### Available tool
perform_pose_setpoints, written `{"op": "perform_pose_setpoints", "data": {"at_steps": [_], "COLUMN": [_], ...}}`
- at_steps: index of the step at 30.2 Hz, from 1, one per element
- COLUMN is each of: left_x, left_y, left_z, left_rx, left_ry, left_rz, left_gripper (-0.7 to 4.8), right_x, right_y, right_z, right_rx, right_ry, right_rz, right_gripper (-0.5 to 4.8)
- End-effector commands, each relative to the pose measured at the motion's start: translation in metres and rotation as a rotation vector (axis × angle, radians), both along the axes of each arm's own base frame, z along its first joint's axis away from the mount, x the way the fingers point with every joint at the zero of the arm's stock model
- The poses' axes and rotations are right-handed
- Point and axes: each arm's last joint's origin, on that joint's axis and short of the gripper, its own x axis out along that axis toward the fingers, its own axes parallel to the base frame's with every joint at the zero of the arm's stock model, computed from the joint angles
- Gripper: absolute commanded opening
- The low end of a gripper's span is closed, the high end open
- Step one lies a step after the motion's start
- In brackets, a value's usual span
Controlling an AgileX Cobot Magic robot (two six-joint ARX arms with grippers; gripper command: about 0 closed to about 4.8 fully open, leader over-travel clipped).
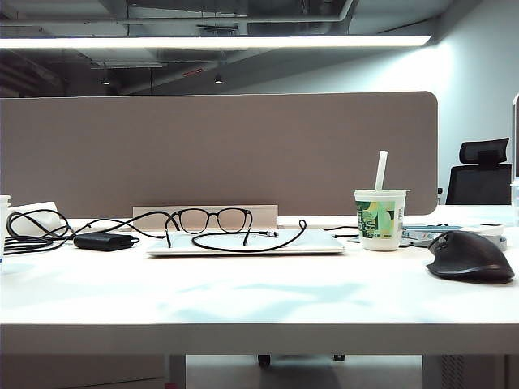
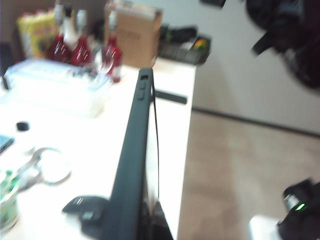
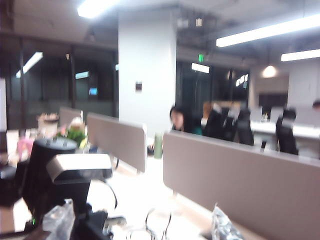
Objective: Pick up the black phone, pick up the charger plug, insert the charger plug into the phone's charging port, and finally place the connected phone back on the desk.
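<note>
The black phone (image 2: 131, 165) shows edge-on in the left wrist view, standing up out of my left gripper (image 2: 145, 226), which is shut on its lower end, above the white desk (image 2: 80, 145). Its charging port cannot be made out. The phone and both grippers are outside the exterior view. There the charger plug (image 1: 270, 233) lies on a closed laptop (image 1: 320, 243), at the end of a thin black cable (image 1: 243, 248). My right gripper (image 3: 141, 226) is open and empty, raised over the desk (image 3: 135, 195), its taped fingertips (image 3: 60, 220) far apart.
On the desk (image 1: 259, 300) lie glasses (image 1: 209, 220), a black adapter brick (image 1: 104, 241), a paper cup with a straw (image 1: 379, 217) and a black mouse (image 1: 470, 257). A grey partition (image 1: 219, 150) stands behind. The left wrist view shows bottles (image 2: 80, 47), a cardboard box (image 2: 132, 35) and the mouse (image 2: 82, 207).
</note>
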Motion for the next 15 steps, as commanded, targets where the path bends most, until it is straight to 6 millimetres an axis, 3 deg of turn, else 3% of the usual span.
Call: {"op": "perform_pose_setpoints", "data": {"at_steps": [1,15], "left_x": [-0.003,-0.012], "left_y": [0.002,0.004], "left_z": [-0.003,-0.032], "left_rx": [0.060,0.365], "left_ry": [-0.090,-0.171], "left_rz": [0.000,0.029], "left_gripper": [-0.07,-0.07], "right_x": [0.003,0.008], "right_y": [0.005,0.036], "right_z": [-0.009,-0.053], "right_rx": [-0.089,-0.385], "right_ry": [0.014,0.132], "right_rz": [-0.003,0.043], "right_gripper": [3.56,3.59]}}
